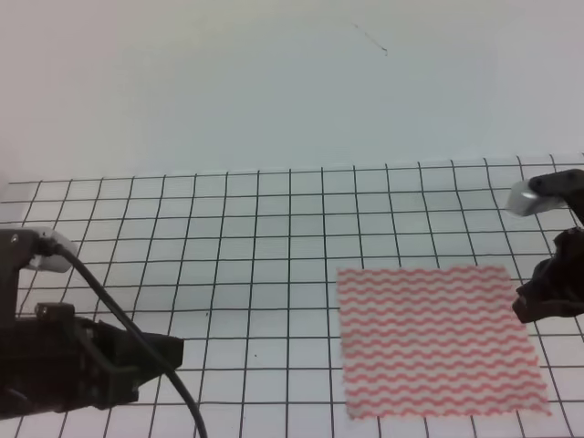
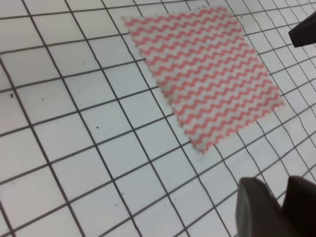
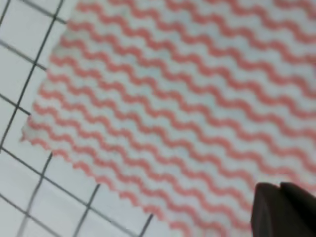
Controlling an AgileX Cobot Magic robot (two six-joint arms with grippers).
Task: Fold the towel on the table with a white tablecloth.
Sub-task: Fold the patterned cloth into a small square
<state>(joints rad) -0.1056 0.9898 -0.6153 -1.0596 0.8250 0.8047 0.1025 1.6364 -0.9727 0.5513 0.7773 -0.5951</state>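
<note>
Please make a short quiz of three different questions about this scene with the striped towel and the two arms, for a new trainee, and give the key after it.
1. True or false: the towel is already folded in half.
2. Which gripper is nearer to the towel in the high view?
A. the left gripper
B. the right gripper
C. both equally near
3. Fill the gap: the towel lies on a white tablecloth printed with a black ____ pattern.

Key
1. False: it lies flat and unfolded, in one layer.
2. B: it is at the towel's right edge, while the left gripper stays far to the left.
3. grid
</note>
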